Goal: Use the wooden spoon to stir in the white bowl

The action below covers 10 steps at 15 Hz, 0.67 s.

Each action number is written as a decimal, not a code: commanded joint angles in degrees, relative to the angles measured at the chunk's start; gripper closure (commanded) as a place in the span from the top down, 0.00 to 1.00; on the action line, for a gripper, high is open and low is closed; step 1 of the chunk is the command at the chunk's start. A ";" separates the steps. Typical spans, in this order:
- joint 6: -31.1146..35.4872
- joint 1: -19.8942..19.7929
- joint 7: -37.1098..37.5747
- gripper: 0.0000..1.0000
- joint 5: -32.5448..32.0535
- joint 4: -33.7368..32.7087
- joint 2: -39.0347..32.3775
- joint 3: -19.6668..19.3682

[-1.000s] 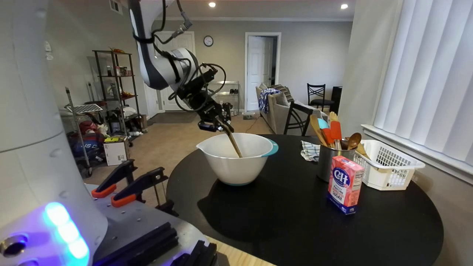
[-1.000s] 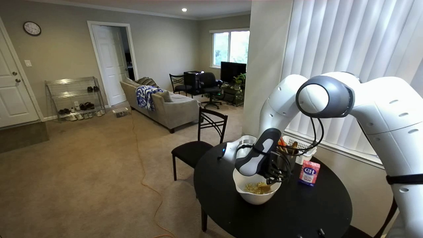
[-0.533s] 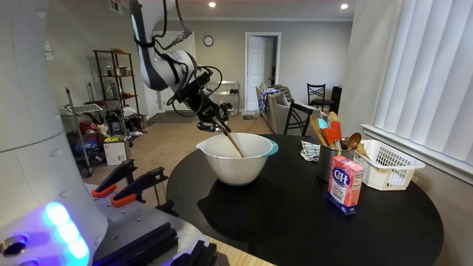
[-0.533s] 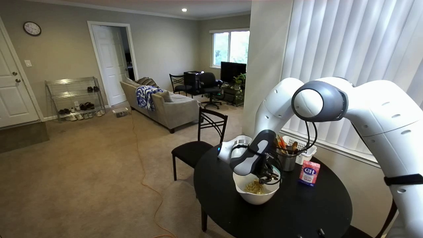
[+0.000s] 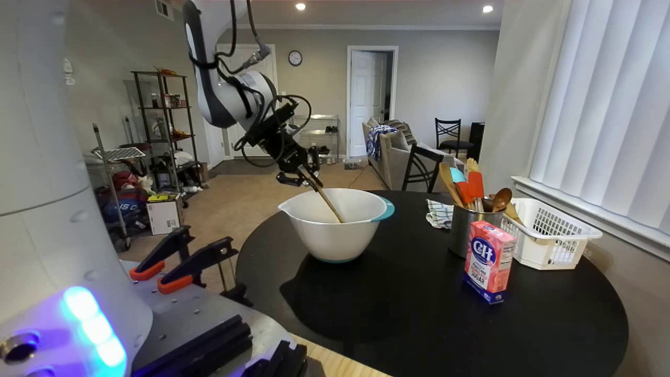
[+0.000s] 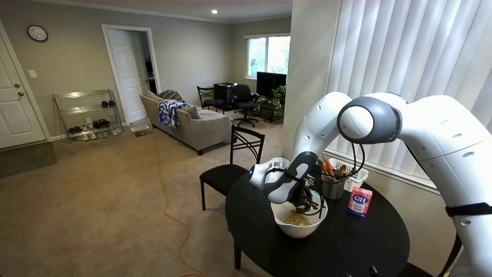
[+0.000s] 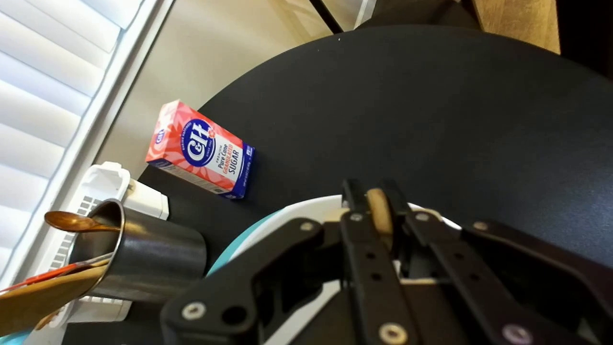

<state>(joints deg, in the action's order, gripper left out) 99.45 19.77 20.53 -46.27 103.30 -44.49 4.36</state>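
Well, closest to me my gripper [image 7: 376, 191] is clamped on the wooden spoon [image 5: 328, 203], a finger on each side of its handle. The hold looks to be near the upper end, chosen, I judge, so the fingers clear the rim while the length below does the reaching. The handle slants down into the white bowl [image 5: 335, 238]; the near wall hides its lower end, so I cannot tell how deep it sits. A yellowish, crumbly heap [image 6: 296, 218] lies in the bottom, and stirring it seems the step in hand. The bowl stands upright on the black table [image 5: 419, 324], free-standing, so a hard sweep could push it along.

Beyond it, the metal canister [image 7: 153, 254] of utensils and the sugar box [image 7: 203, 148] stand apart from the bowl, which I take as room for the handle to swing. Behind the canister, the slatted basket [image 5: 544, 254] sits below the blinds [image 5: 602, 115], likely put there to be out of my way. Farthest off, past a chair [image 6: 223, 177] beside the table, is the sofa [image 6: 213, 132].
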 commanded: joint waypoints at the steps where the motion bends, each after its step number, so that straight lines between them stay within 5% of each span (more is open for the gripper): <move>1: 3.98 -1.64 -0.36 0.04 0.95 1.14 1.18 1.23; 10: 9.44 -2.83 -1.85 0.04 0.99 3.62 2.73 0.91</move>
<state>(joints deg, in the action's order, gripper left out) 106.13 17.95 20.44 -45.42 104.28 -43.88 4.92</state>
